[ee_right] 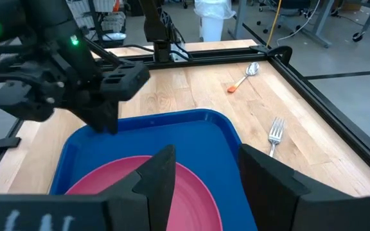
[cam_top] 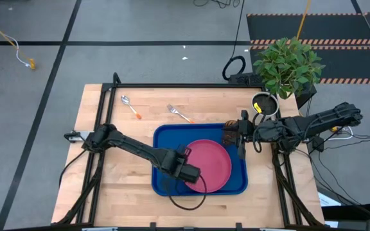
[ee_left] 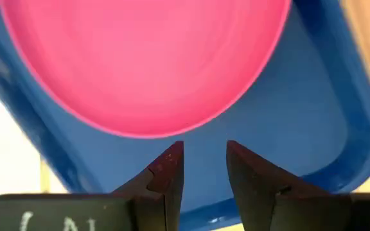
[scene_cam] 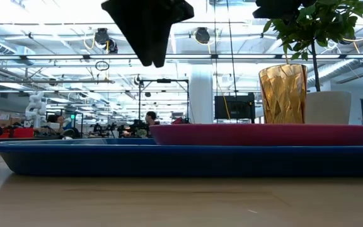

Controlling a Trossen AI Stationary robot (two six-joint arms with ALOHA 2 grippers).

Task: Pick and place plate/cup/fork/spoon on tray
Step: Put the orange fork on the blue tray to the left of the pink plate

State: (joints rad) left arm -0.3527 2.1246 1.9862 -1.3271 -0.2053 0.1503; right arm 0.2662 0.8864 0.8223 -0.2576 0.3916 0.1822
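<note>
The pink-red plate (cam_top: 207,163) lies flat on the blue tray (cam_top: 166,138). The amber cup (scene_cam: 282,94) stands upright on the tray's far right corner (cam_top: 230,133). My right gripper (ee_right: 204,173) is open and empty just above the cup (cam_top: 239,133); the cup does not show in the right wrist view. My left gripper (ee_left: 204,167) is open and empty over the tray's near part, beside the plate's near left rim (cam_top: 193,173). The fork (cam_top: 180,114) and the spoon (cam_top: 131,106) lie on the table beyond the tray.
A white pot (cam_top: 265,102) with a green plant (cam_top: 288,64) stands at the table's far right, close behind my right arm. A black frame (cam_top: 172,86) runs along the far edge. Bare wood shows left of the tray (cam_top: 121,179).
</note>
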